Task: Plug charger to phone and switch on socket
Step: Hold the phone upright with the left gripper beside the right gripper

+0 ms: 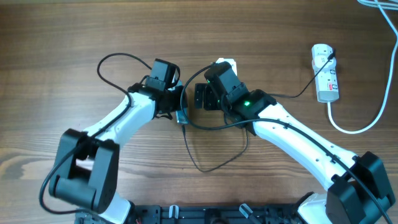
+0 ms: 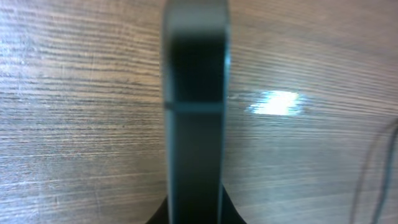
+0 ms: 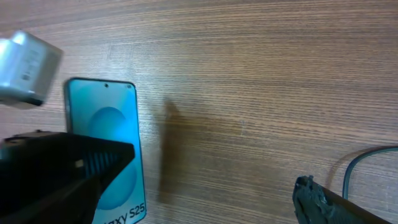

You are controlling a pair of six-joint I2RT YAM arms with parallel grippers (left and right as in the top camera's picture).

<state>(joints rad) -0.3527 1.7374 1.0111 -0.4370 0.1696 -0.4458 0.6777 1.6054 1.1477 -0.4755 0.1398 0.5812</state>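
Step in hand is judged to be moving the phone, with the charger [image 1: 286, 96] already plugged in; the socket [image 1: 325, 74] switch comes after that.

The phone is held up off the tabletop [image 1: 62, 37], on edge, between the 2 arms. The socket is set well apart from the phone, toward the right arm's side, with a black plug seated in it.

The left end effector [image 1: 178, 106] is closed on the phone, holding it. The plug tip is in the phone's port.

The right end effector [image 3: 217, 169] is spread wide with nothing held. 1 finger [image 3: 68, 168] of the left end effector is hung over the phone's lower part.

Next move, as judged: the phone must be set down, with the plug left in its port.

View differences:
- The right wrist view shows the lit cyan screen and a white block [image 3: 28, 68] just beside the phone's top end. Overhead, only a cyan sliver is seen.
- The socket is given only overhead.
- The left wrist view shows the phone edge-on, held in the shut fingers [image 2: 196, 124] over bare wood.
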